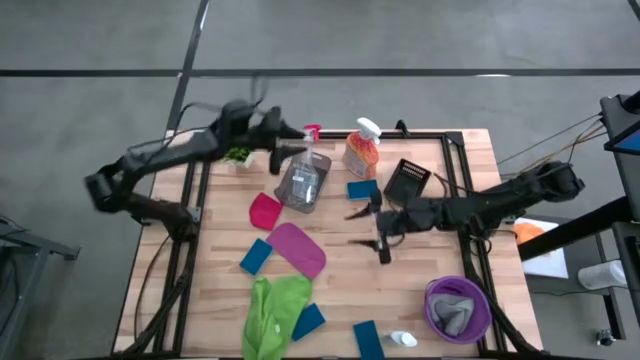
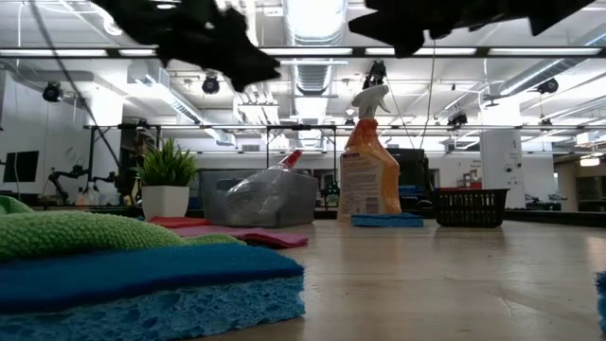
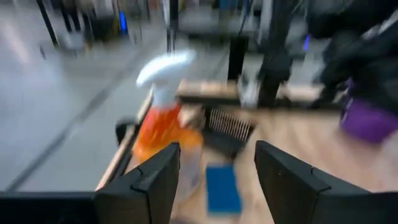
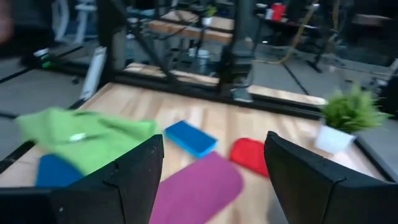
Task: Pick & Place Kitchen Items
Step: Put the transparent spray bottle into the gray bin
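So both arms are hovering empty; the left gripper [image 1: 285, 140] is hanging fingers wide over the clear container [image 1: 302, 181] near the desk's far edge, facing the orange spray bottle [image 1: 362, 148]; the right gripper [image 1: 368, 226] is gaping mid-desk beside the magenta cloth [image 1: 298, 248]. I'd be squaring up on one item before dropping.

bare wood [image 1: 420, 270] right-centre, cloths [image 1: 275, 315] crowding left
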`<state>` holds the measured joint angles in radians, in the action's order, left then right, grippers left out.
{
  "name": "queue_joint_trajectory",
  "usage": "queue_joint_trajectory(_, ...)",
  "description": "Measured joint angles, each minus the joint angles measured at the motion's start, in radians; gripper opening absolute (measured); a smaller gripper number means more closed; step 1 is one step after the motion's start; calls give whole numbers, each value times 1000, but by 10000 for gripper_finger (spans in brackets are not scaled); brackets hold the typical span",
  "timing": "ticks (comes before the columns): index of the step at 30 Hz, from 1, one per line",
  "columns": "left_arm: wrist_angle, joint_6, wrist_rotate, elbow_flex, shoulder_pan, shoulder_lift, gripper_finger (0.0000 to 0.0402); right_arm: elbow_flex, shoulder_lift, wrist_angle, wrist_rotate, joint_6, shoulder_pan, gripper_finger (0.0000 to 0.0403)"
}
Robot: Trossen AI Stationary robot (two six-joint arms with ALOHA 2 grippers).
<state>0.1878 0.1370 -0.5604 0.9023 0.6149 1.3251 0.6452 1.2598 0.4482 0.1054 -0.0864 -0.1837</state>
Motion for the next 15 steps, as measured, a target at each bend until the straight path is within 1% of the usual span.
queue_joint_trajectory(1, 98, -40, 28, -76, -25, -49, 212, 9, 0, 0, -8, 2, 23, 272)
queue_joint_trajectory(3, 261, -106, 121, -219, -81, -133, 212, 39, 9, -1, -26, 5, 72, 272)
queue_joint_trajectory(5, 352, -128, 224, -333, -139, -203, 212, 81, 18, -36, -44, 7, 131, 272)
queue_joint_trajectory(7, 387, -130, 310, -417, -186, -260, 212, 142, 47, -82, -70, 10, 196, 272)
queue_joint_trajectory(9, 392, -132, 362, -475, -219, -304, 212, 201, 90, -132, -100, 20, 261, 272)
queue_joint_trajectory(12, 394, -153, 391, -539, -240, -349, 212, 327, 178, -227, -145, 30, 349, 272)
queue_joint_trajectory(15, 399, -171, 400, -579, -246, -368, 212, 488, 281, -340, -214, 40, 436, 272)
